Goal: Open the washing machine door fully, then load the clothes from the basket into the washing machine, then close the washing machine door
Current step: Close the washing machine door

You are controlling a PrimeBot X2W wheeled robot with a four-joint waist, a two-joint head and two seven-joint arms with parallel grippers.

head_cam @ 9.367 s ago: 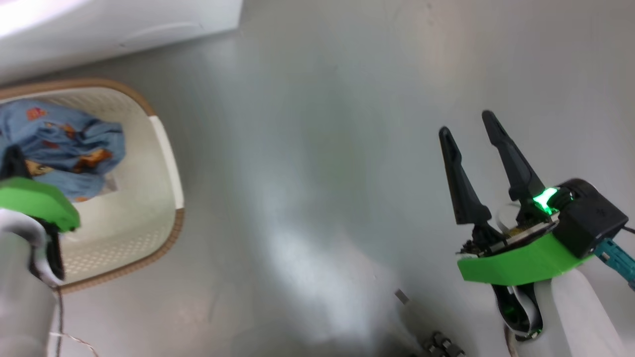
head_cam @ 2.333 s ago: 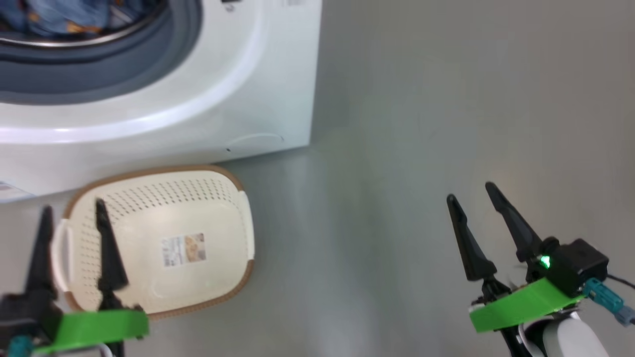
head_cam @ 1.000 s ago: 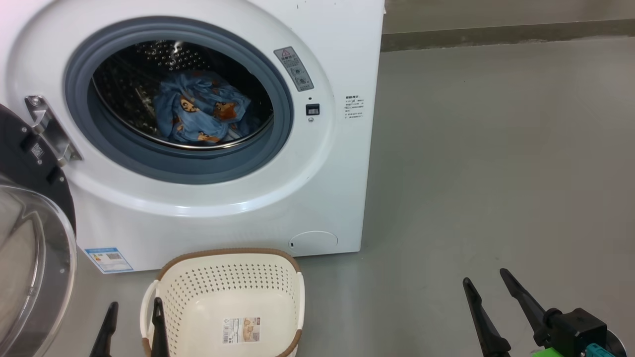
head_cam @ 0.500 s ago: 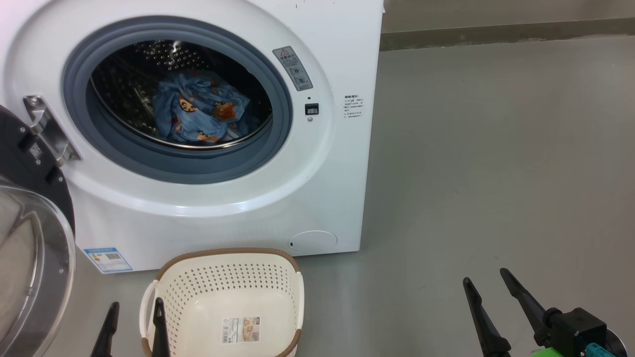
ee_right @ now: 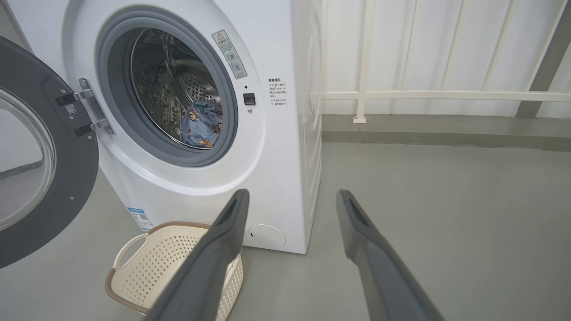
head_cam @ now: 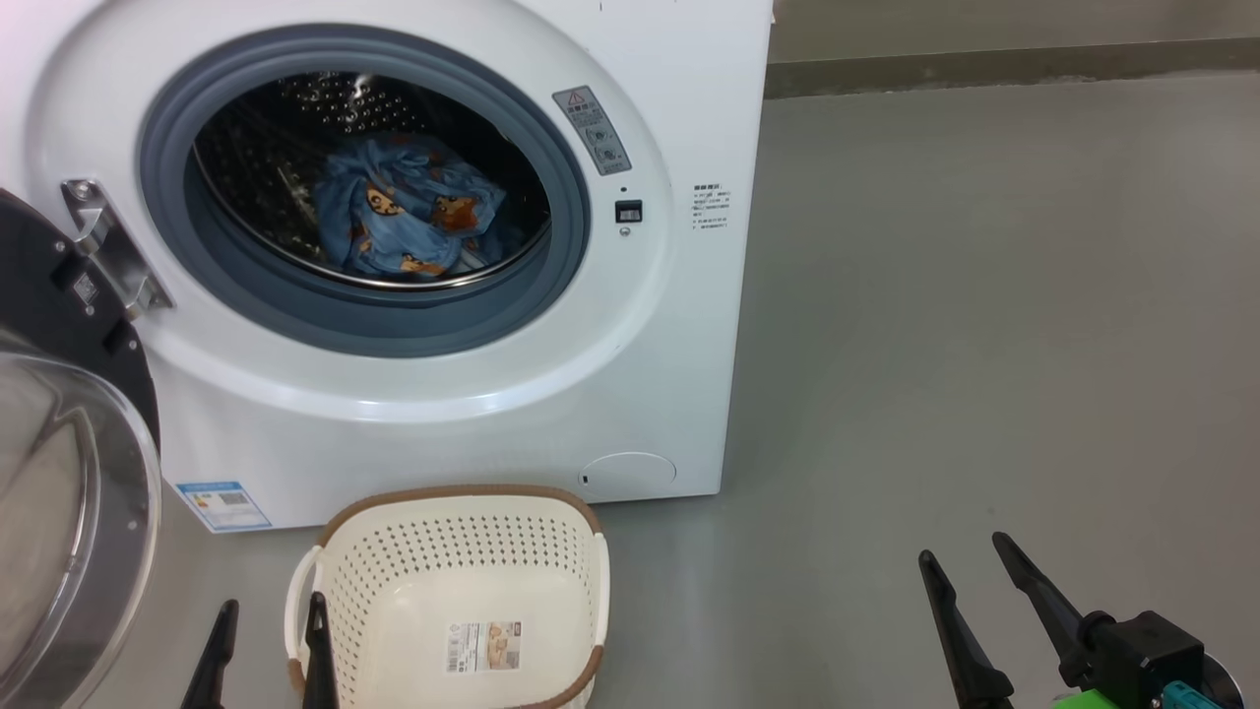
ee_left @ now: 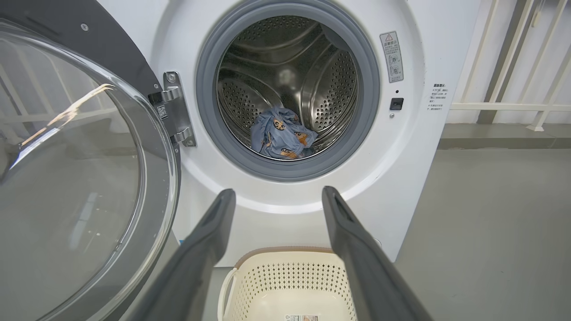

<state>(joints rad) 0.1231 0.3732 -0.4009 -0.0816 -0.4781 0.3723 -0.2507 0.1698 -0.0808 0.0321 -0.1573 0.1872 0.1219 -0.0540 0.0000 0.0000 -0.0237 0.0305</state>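
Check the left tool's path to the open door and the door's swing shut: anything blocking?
Nothing visible between the left tool and the door. The clothes lie inside the drum, off the rubber ring. The basket stands low before the machine; whether the door clears it I cannot tell.

warning triangle (ee_left: pixel 388 37), on washing machine (ee_left: pixel 415 147) sticker (ee_left: pixel 391 56); other print illegible

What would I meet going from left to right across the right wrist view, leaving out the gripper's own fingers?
the washing machine door, swung open → the clothes → the round flap → the white railing post
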